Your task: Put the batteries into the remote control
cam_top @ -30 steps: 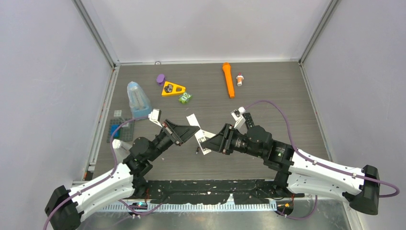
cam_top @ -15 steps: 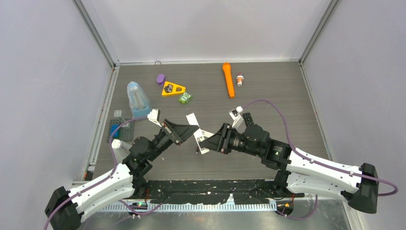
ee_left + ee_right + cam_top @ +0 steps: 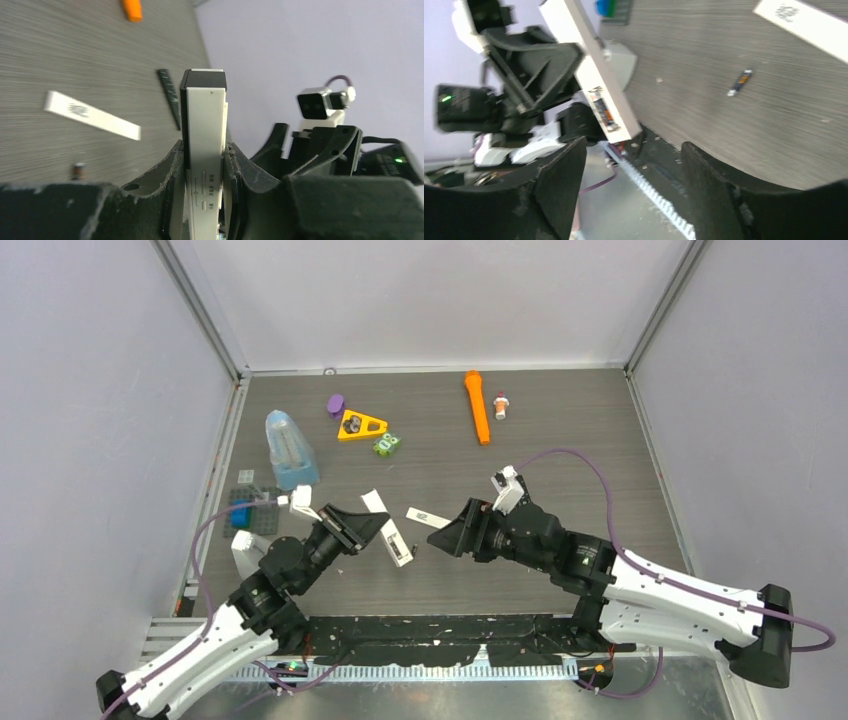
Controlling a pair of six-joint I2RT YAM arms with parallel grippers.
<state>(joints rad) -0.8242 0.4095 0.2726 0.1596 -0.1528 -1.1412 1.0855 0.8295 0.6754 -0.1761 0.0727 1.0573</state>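
Left fingers [image 3: 167, 175]: closed on the slim white rectangular remote control [image 3: 205, 115], clamping its long sides. Its black end sticks out past the tips.
Right fingers [image 3: 561, 185]: spread wide with nothing between them, at 3 o'clock of the remote, near it but apart.
Remote control: apparently held clear of the grey wood-grain bench [image 3: 600, 440], running from 11 to 5 o'clock in the overhead view. The face turned to the right wrist camera shows a small dark-and-orange piece, probably one battery seated, though that is not certain.
Loose battery: a tiny dark cylinder [image 3: 740, 82] lying flat on the bench at about 4 o'clock of the remote.
Cover: a flat white strip [image 3: 428, 518] on the bench at 2 o'clock of the remote, touching neither arm.
Farther out: a long orange torch [image 3: 477, 405] at 1 o'clock, well apart.
Risk, pick-up: the battery is thin and round, so closing fingers could nudge it into a roll or scrape the bench and miss.
Risk, insertion: pressing on the overhanging remote could lever it in the grip, and the battery could go in reversed.
Risk, cover: a low sweep could knock the strip away.
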